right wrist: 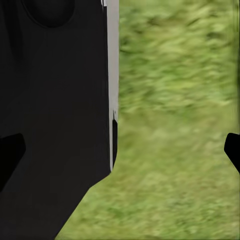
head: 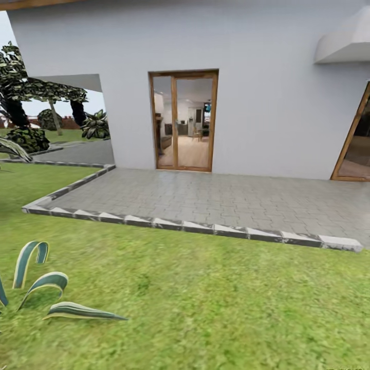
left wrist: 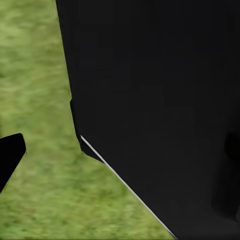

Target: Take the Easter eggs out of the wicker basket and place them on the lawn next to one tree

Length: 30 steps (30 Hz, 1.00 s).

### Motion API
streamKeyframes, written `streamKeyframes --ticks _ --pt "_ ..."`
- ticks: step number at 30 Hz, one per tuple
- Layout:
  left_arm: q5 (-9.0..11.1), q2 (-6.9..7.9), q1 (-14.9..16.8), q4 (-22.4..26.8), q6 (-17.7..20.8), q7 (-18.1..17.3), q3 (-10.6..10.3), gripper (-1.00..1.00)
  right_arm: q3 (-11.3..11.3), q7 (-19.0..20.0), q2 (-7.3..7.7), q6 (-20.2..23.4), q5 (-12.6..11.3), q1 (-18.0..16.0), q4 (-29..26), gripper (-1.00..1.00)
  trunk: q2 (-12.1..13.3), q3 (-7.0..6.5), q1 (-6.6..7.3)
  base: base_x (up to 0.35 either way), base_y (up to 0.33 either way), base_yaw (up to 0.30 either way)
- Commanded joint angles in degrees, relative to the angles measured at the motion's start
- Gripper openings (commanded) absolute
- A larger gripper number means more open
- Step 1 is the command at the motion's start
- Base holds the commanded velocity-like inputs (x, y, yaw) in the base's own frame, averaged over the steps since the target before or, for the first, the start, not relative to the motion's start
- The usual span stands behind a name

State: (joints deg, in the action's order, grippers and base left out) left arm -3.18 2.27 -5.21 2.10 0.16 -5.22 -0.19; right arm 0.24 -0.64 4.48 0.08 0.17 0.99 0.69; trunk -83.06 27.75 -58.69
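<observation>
1. Ahead of me I see the white house (head: 267,103) with its wood-framed glass door (head: 184,121), fronted by a grey paved patio (head: 216,198).
2. The lawn (head: 205,308) covers the near ground; a striped-leaf plant (head: 43,288) sits near left.
3. Far left stands a tree (head: 53,114) with a thin pale trunk.
4. Both wrist views show grass beside dark robot bodywork (left wrist: 160,100); I can't tell either gripper's state.

A: You're looking over the lawn (head: 205,308), mottled green, flat, running from your feet up to the stone-edged paving.

B: And the garden (head: 46,136)?

A: It opens at your far left past the house corner, with more grass there.

B: Any tree (head: 53,115)?

A: One pale thin trunk stands far back there, leafy crown above it.
</observation>
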Motion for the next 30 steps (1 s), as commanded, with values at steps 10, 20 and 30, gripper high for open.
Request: streamKeyframes --ticks 10,20,30 --pt "-0.3 0.02 -0.1 0.2 0.0 -0.1 0.0 1.0 0.0 -0.1 0.0 0.0 0.0 0.0 0.0 1.0 0.0 0.38 -0.03 0.305 -0.173 -0.293" --pt "-0.3 0.02 -0.1 0.2 0.0 -0.1 0.0 1.0 -0.2 -0.1 -0.05 0.0 -0.1 0.0 0.0 1.0 0.0 0.73 -0.03 0.305 -0.174 -0.293" --pt "-0.3 0.02 -0.1 0.2 0.0 -0.2 0.0 1.0 -0.3 0.0 0.2 0.0 -0.2 0.0 -0.4 1.0 0.0 1.07 -0.03 0.295 -0.178 -0.281"
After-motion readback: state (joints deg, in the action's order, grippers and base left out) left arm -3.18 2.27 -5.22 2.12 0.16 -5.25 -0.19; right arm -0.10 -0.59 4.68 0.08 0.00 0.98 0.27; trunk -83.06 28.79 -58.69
